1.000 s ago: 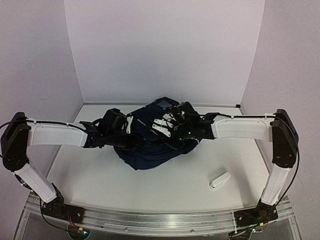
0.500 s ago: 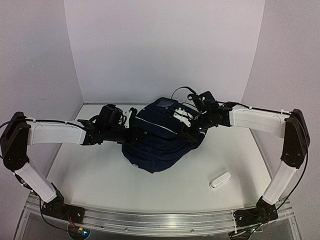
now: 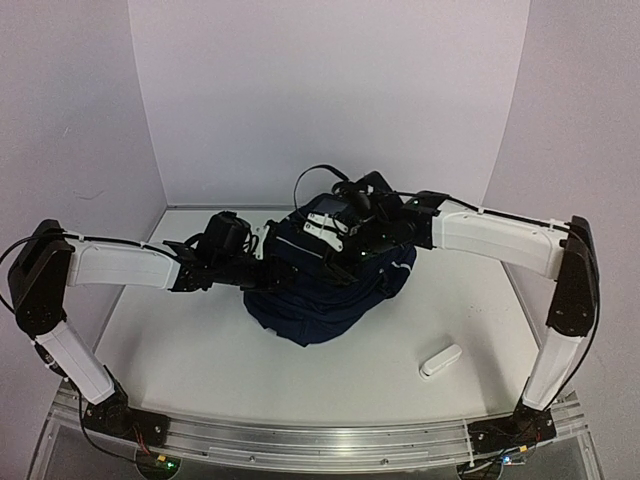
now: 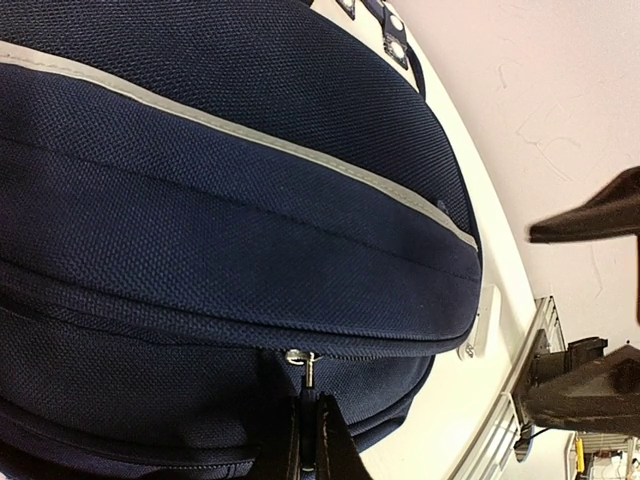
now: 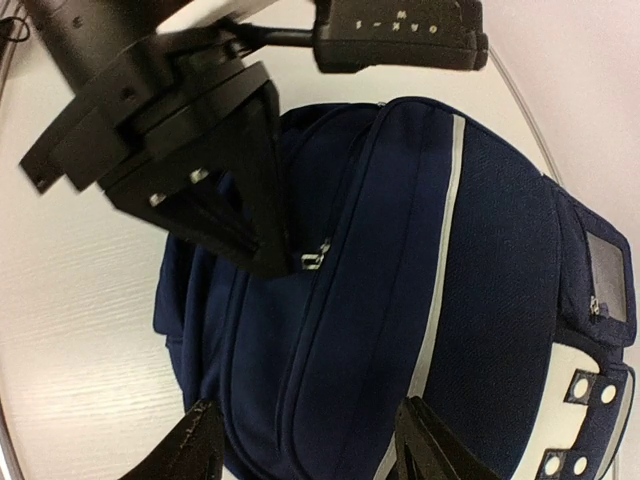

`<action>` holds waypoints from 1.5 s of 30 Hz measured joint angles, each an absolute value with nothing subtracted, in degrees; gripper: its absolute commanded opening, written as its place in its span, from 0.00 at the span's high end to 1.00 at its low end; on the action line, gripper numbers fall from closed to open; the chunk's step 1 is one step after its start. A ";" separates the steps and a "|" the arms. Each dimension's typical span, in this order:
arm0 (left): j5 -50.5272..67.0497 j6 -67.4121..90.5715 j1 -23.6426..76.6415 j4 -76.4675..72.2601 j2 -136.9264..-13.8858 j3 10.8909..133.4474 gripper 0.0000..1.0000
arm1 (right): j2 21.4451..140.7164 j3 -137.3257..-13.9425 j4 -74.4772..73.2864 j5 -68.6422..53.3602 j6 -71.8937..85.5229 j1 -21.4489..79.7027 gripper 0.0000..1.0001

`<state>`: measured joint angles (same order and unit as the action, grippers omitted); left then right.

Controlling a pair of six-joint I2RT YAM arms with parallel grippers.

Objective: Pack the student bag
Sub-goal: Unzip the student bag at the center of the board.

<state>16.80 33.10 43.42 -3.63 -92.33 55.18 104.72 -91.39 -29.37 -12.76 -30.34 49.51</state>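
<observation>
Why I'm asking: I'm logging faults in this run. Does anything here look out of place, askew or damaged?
One thing: a small white item lies alone on the table, at the near right, outside the student bag. The bag sits slumped but looks undamaged, and nothing is spilled.

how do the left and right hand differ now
The left hand is shut on the zipper pull of the student bag; the right hand is open, holding nothing. The left hand is at the bag's side; the right hand hangs over its striped front. Both have black fingers.
</observation>
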 measured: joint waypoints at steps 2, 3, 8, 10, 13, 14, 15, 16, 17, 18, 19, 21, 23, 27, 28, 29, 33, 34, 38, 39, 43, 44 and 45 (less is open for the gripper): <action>16.80 33.35 43.40 -3.71 -92.33 55.18 1.00 | 107.20 -93.32 -29.06 -10.80 -30.02 49.96 0.46; 16.79 33.45 43.40 -3.73 -92.33 55.17 1.00 | 108.25 -93.70 -28.93 -9.89 -29.94 50.08 0.47; 16.74 34.14 43.40 -3.78 -92.31 55.02 1.00 | 112.39 -93.83 -28.93 -5.68 -29.92 50.44 0.78; 16.60 34.39 43.40 -4.00 -92.31 55.02 1.00 | 112.79 -93.63 -28.97 -4.67 -29.86 50.64 0.95; 16.26 34.49 43.41 -4.06 -92.10 54.99 1.00 | 112.59 -92.73 -28.14 -2.35 -29.16 51.37 1.00; 16.14 34.49 43.44 -3.90 -91.99 54.96 1.00 | 112.24 -91.88 -27.39 -1.84 -28.90 51.42 1.00; 15.92 34.43 43.44 -3.67 -91.89 54.96 1.00 | 111.66 -90.76 -26.65 -1.52 -28.89 51.42 1.00; 15.55 34.30 43.44 -3.25 -91.81 54.98 1.00 | 110.85 -89.58 -25.98 -1.19 -28.99 51.40 1.00; 15.05 33.99 43.52 -2.81 -91.76 55.05 1.00 | 109.69 -88.15 -25.34 -0.99 -29.16 51.27 1.00; 14.50 33.57 43.71 -2.50 -91.74 55.14 1.00 | 108.40 -86.77 -24.92 -1.00 -29.41 51.06 1.00; 13.96 33.14 43.82 -2.14 -91.64 55.22 1.00 | 107.14 -85.55 -24.87 -1.05 -29.63 50.75 1.00; 12.52 32.50 43.84 -0.52 -91.28 55.80 1.00 | 104.38 -83.15 -25.01 -1.37 -30.33 49.73 1.00; 11.12 31.79 43.63 0.87 -90.89 56.45 1.00 | 101.58 -80.96 -25.07 -2.15 -31.24 48.15 1.00; 8.63 30.90 42.91 3.47 -90.80 58.04 1.00 | 97.73 -78.02 -25.18 -3.81 -32.92 44.65 1.00; 8.25 30.51 42.71 3.96 -90.88 58.44 1.00 | 97.10 -77.46 -25.22 -4.29 -33.36 43.80 1.00; 7.91 30.17 42.60 4.33 -91.15 59.02 1.00 | 96.78 -77.12 -25.20 -4.72 -33.70 43.23 1.00; 7.10 29.20 41.93 4.99 -92.96 61.03 1.00 | 96.34 -76.37 -25.05 -6.68 -34.76 41.67 1.00; 7.01 28.78 41.55 4.96 -93.50 61.38 1.00 | 96.28 -76.23 -25.03 -7.17 -34.99 41.36 1.00; 7.20 26.15 40.02 2.67 -95.99 61.91 1.00 | 96.18 -76.05 -25.05 -8.44 -35.65 40.68 1.00; 7.26 25.31 39.65 1.48 -96.63 61.91 1.00 | 96.18 -76.05 -25.08 -8.60 -35.73 40.63 1.00; 9.99 23.45 37.12 -3.68 -98.53 61.73 1.00 | 96.18 -76.08 -25.08 -9.43 -35.65 40.48 1.00; 11.24 23.32 36.34 -4.94 -98.89 61.71 1.00 | 96.18 -76.11 -25.04 -9.69 -35.52 40.46 1.00; 12.67 23.08 35.49 -6.21 -99.35 61.71 1.00 | 96.18 -76.17 -24.90 -9.97 -35.33 40.44 1.00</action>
